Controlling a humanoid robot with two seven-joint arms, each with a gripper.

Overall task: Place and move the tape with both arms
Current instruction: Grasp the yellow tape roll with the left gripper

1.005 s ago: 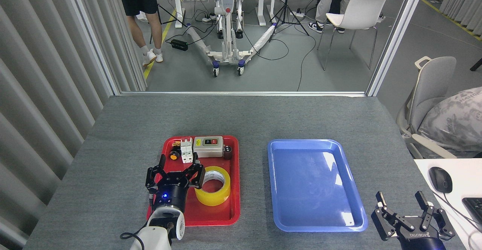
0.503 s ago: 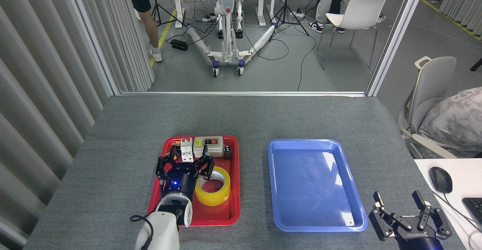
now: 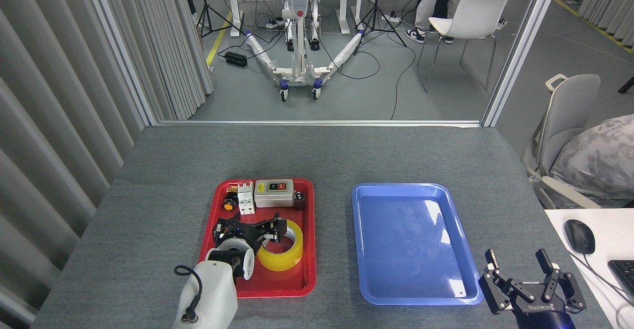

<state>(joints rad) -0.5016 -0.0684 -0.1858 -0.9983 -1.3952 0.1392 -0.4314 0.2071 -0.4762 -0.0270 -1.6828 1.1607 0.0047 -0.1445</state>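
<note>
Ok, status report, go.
Left gripper over tape in red tray, state unclear. Right gripper open, idle beside blue tray. Nothing blocking.

A robotics lab. At upper centre stand a wheeled white rig [image 3: 298, 31], tripods [image 3: 372, 12] and floor cables [image 3: 376, 71]. Grey curtains [image 3: 74, 71] line the left.

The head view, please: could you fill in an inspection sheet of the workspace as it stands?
Surface: grey felt-covered table.
Job's things: yellow translucent tape roll lying flat in red plastic tray; blue plastic tray empty.
Clutter: grey switch box, white breaker, black-and-orange knob along the red tray's far end.
Grippers: left gripper at the roll's near-left rim, state unclear; right gripper open, beside blue tray.
Cables: black cable on left arm.
Surroundings: white chair, curtains, people's legs.
</note>
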